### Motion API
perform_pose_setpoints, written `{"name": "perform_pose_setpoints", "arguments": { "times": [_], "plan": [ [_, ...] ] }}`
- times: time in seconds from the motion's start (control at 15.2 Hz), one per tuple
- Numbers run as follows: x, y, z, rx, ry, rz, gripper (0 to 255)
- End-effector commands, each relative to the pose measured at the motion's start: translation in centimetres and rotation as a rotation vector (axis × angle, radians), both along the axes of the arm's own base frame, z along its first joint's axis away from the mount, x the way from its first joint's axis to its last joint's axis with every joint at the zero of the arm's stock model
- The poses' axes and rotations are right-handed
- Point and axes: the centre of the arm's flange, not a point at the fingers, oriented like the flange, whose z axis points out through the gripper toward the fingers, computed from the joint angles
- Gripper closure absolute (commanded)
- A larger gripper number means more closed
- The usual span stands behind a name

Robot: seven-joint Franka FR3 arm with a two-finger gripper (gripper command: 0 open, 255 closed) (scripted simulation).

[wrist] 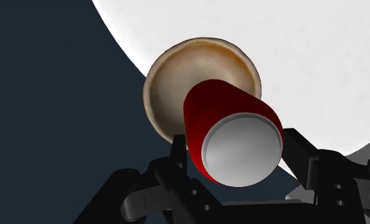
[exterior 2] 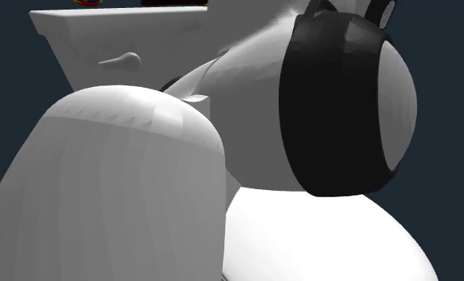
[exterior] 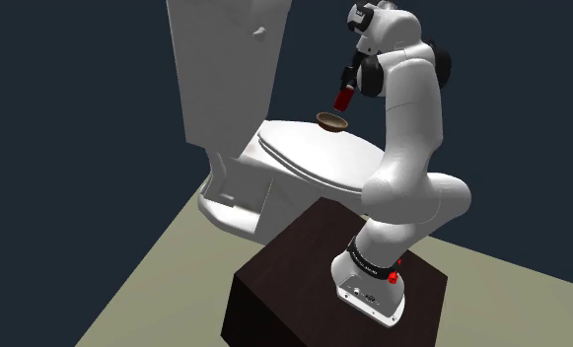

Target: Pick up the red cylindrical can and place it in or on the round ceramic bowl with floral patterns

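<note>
A red can (wrist: 231, 127) with a grey end is clasped between my black fingers (wrist: 177, 156) in the wrist view; the gripper (wrist: 237, 153) is shut on it. Just beyond the can lies the round tan bowl (wrist: 177, 76), resting near the edge of the white toilet lid (wrist: 291, 44). From the shoulder view the can (exterior: 341, 99) hangs tilted in the gripper (exterior: 344, 96), slightly above the bowl (exterior: 332, 121) on the toilet lid (exterior: 304, 158). No floral pattern is discernible on the bowl.
The toilet tank (exterior: 225, 69) rises behind the lid, its flush handle (exterior 2: 120, 61) showing in the second exterior view. My arm's white links (exterior 2: 334, 120) block most of that view. The dark stand (exterior: 304, 286) sits on a pale floor (exterior: 126, 286).
</note>
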Motion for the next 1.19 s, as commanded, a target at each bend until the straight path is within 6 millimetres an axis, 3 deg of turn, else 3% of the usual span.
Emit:
{"name": "perform_pose_setpoints", "arguments": {
  "times": [0.0, 0.66, 1.12],
  "plan": [
    [0.0, 0.0, -1.7, 0.007, 0.006, -0.002, 255],
    [0.0, 0.0, -6.8, 0.007, 0.006, -0.002, 255],
    [0.0, 0.0, -6.8, 0.007, 0.006, -0.002, 255]
  ]
}}
